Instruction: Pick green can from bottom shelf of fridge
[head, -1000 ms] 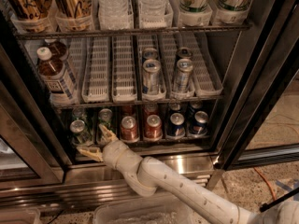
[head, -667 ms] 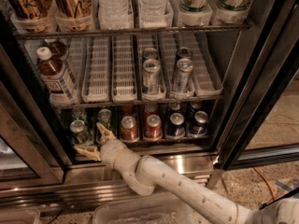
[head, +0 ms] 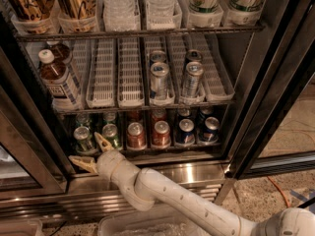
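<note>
The green can (head: 82,135), short aluminium with a silver lid, stands at the front left of the bottom shelf (head: 147,149), just behind the gripper (head: 84,148). The gripper's tan, wedge-shaped fingers (head: 103,142) are spread wide: one rises between this can and a second green can (head: 111,133), the other lies low to the left. Further right on that wire shelf sit red-brown cans (head: 136,134) and dark blue cans (head: 186,131), and above them white slotted lanes (head: 103,73) hold tall silver cans (head: 159,77) inside the fridge (head: 197,173) with its shiny steel base.
</note>
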`<state>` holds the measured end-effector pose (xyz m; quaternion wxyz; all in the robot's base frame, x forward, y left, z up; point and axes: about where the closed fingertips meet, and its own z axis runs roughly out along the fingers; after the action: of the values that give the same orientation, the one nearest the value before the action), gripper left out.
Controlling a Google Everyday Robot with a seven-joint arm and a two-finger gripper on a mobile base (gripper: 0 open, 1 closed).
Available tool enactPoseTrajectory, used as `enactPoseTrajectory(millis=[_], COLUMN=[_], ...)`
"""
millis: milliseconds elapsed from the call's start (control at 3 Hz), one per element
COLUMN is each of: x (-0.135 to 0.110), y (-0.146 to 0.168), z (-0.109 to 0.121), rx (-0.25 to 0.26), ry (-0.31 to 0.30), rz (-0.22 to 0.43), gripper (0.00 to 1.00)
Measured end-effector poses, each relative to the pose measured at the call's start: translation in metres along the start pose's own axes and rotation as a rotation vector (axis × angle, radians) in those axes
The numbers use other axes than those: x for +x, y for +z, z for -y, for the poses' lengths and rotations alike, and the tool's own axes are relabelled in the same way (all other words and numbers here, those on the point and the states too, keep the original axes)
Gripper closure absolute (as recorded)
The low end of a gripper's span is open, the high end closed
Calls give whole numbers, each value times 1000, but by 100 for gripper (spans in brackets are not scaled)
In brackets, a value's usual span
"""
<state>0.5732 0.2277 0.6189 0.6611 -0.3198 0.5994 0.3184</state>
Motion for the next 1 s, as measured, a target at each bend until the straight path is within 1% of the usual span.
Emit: enactPoseTrajectory(millis=[333,667,1000], x=[6,11,15], y=[6,13,15], z=[-3,2,19], rx=[0,-2,23], ry=[22,32,28], rz=[-1,1,3], gripper=[25,24,24])
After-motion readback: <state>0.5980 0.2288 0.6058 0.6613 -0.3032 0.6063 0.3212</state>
